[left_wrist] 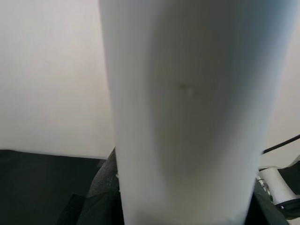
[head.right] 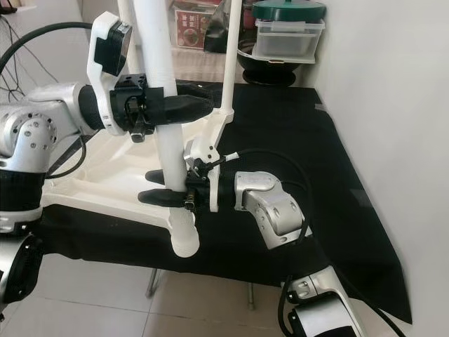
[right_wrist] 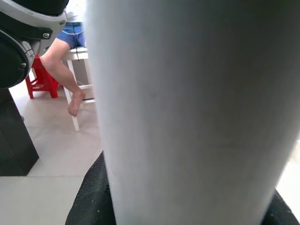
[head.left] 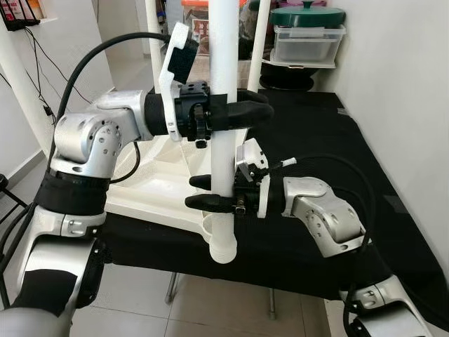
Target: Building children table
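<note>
An upright white table leg (head.left: 224, 140) is held at the near corner of the upturned white tabletop (head.left: 158, 186), which lies on a black cloth (head.left: 316, 161). It is clamped high by the left gripper (head.left: 235, 112) and lower by the right gripper (head.left: 210, 193).

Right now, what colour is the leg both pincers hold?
White; the table leg shows best in the left eye view.

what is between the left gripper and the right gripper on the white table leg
Only a bare stretch of the white table leg. The left gripper clamps it higher up and the right gripper lower down, with nothing else between them, as the left eye view shows.
</note>
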### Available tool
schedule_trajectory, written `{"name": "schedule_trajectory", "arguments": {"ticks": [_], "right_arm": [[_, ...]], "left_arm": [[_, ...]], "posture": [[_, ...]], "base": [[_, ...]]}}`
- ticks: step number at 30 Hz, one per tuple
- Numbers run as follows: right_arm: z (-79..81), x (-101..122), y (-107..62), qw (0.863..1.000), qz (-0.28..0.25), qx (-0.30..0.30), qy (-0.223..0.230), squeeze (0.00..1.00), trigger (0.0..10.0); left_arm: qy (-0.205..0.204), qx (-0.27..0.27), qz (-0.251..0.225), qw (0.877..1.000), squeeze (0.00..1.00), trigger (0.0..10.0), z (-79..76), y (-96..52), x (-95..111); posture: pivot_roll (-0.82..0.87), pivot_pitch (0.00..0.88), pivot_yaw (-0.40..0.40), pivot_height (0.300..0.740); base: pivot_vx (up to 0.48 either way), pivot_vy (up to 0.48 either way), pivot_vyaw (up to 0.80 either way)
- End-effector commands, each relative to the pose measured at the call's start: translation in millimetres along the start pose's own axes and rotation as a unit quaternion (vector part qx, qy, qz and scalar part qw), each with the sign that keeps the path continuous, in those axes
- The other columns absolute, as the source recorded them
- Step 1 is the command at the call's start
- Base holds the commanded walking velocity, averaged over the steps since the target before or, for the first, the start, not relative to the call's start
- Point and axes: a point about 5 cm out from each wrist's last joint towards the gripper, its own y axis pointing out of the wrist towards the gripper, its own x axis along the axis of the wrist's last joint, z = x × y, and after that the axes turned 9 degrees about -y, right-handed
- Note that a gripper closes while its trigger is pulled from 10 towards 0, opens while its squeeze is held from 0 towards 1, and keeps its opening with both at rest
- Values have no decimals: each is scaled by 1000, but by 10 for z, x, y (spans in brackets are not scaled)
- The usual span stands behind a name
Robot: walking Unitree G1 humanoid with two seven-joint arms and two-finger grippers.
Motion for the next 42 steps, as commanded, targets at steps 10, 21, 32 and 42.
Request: {"name": "schedule_trajectory", "arguments": {"ticks": [10, 21, 32, 42], "right_arm": [[43, 155, 408, 999, -47, 3, 26, 0, 0], [-414, 391, -116, 977, -80, -198, -14, 0, 0], [-701, 481, -443, 932, -89, -351, -11, 0, 10000], [-507, 635, -488, 954, -153, -256, -15, 0, 10000]], "left_arm": [[106, -30, -145, 983, 1000, 10000, -149, 339, 550], [143, 41, -299, 943, 1000, 10000, -437, -422, 1319], [64, 268, -253, 927, 933, 10000, -474, -817, 436], [-167, 446, -177, 861, 0, 10000, -714, -834, -1061]], "posture": [[12, 0, -43, 740], [22, 11, -42, 740], [60, 97, -63, 740], [88, 167, -69, 740]], "base": [[0, 0, 0], [0, 0, 0], [0, 0, 0], [0, 0, 0]]}}
